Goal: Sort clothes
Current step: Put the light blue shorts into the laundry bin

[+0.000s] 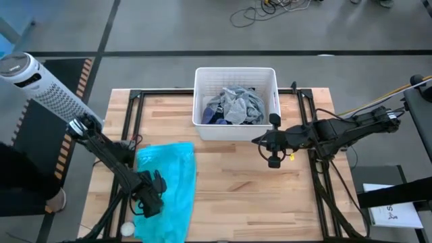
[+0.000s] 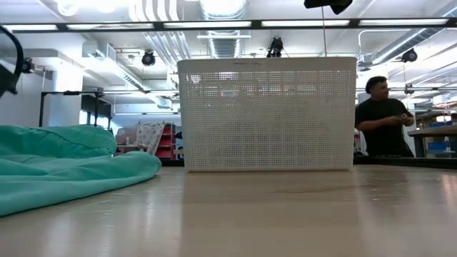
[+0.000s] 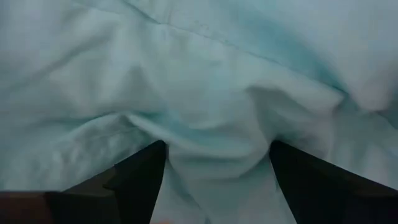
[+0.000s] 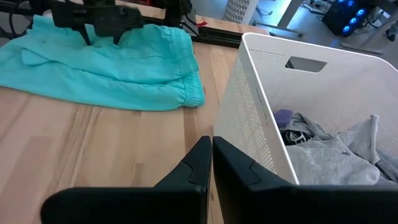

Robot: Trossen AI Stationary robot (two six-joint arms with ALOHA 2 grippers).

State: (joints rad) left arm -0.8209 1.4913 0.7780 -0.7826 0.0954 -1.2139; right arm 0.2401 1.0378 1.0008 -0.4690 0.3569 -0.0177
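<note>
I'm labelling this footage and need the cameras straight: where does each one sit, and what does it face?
High: overhead, straight down on the table, both arms visible.
Low: table height, facing the white basket; no arm identifiable.
Left wrist: on the left gripper, open fingers pressed into the turquoise garment.
Right wrist: behind the shut right gripper, beside the basket.
Both wrist views show the turquoise garment.

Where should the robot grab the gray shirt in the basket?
Probably from straight above, pinching the raised crumpled fold at the top of the grey garment. It lies on top of the pile, and the white basket walls block any sideways reach. The right gripper, fingers shut, is nearest.
</note>
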